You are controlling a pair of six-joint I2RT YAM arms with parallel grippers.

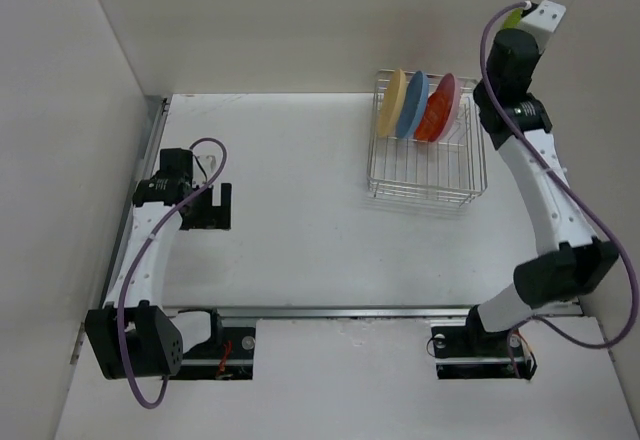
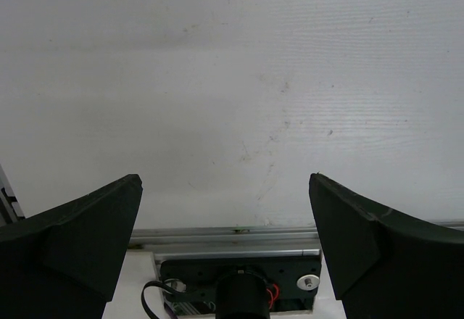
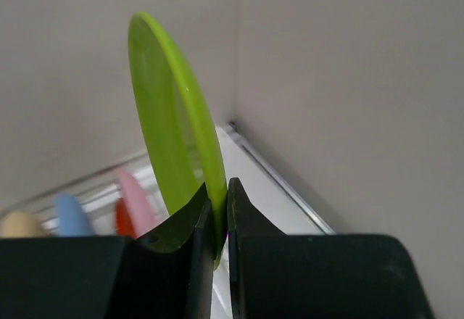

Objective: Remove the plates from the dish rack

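The silver wire dish rack [image 1: 428, 172] stands at the back right of the table. Upright in it are the cream-yellow plate [image 1: 392, 102], the blue plate [image 1: 411, 105], the orange-red plate [image 1: 433, 118] and the pink plate [image 1: 447, 101]. My right gripper [image 3: 218, 197] is shut on the rim of the lime green plate [image 3: 170, 127], held on edge high above and to the right of the rack; a sliver of it shows in the top view [image 1: 511, 18]. My left gripper [image 1: 221, 207] is open and empty, low over the table at the left.
White walls close in the table on the left, back and right. A metal rail [image 1: 350, 311] runs along the near edge by the arm bases. The right arm [image 1: 545, 180] arches beside the rack's right side.
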